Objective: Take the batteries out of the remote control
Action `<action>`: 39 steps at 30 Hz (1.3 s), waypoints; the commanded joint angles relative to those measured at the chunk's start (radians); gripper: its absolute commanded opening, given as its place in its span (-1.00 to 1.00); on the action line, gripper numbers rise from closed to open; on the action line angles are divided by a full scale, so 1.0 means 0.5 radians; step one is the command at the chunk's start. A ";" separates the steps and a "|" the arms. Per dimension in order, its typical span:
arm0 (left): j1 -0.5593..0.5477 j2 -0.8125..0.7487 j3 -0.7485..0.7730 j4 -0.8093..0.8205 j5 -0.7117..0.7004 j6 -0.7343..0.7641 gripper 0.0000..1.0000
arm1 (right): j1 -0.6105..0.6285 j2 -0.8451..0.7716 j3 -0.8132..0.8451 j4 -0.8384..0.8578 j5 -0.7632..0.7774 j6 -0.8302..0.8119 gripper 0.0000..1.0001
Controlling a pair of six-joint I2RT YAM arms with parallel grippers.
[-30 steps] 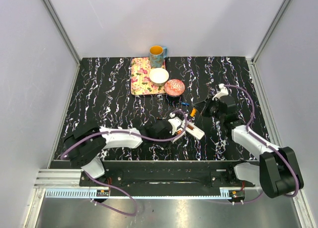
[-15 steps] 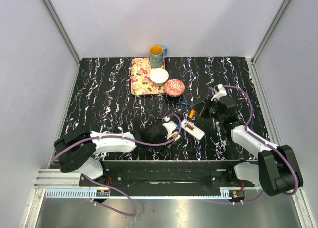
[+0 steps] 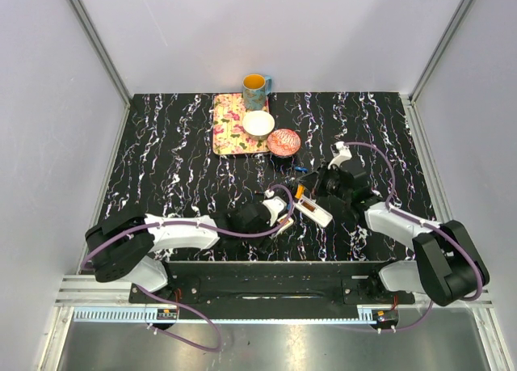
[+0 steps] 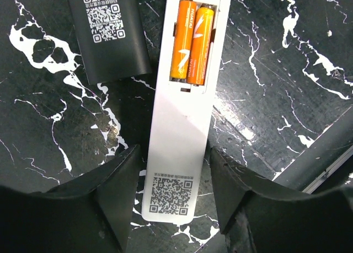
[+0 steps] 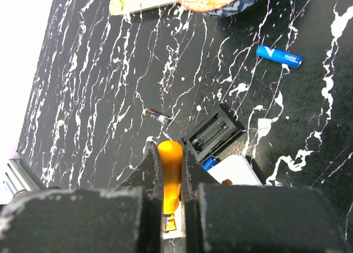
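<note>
Partway: a blue battery [image 5: 279,56] lies loose, the black remote [image 5: 212,134] bay looks empty, and two orange batteries [image 4: 191,43] sit in the white remote [image 4: 179,154]; the left gripper [image 4: 174,173] is spread astride it, and the right gripper [image 5: 165,165] is clamped on the screwdriver [image 5: 170,173].

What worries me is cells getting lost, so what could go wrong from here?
1. The left fingers stand open either side of the white remote, not gripping it; levering out the two orange batteries could shove it sideways.
2. The right fingers pinch the screwdriver by its orange handle; a slip might flick a cell off.
3. The blue battery lies loose on the table and could roll if bumped.
</note>
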 commanded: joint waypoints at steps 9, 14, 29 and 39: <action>-0.003 -0.033 -0.062 0.104 0.128 -0.005 -0.09 | 0.147 0.088 0.063 0.159 0.240 -0.001 -1.00; -0.003 -0.027 -0.059 0.110 0.165 0.001 -0.10 | 0.159 0.115 0.060 0.131 0.264 -0.010 -1.00; -0.009 0.001 -0.062 0.122 0.186 0.004 -0.14 | 0.184 0.124 0.020 0.174 0.206 -0.090 -1.00; -0.018 0.004 -0.065 0.122 0.196 -0.017 -0.17 | 0.193 0.100 0.011 0.039 0.274 -0.142 -1.00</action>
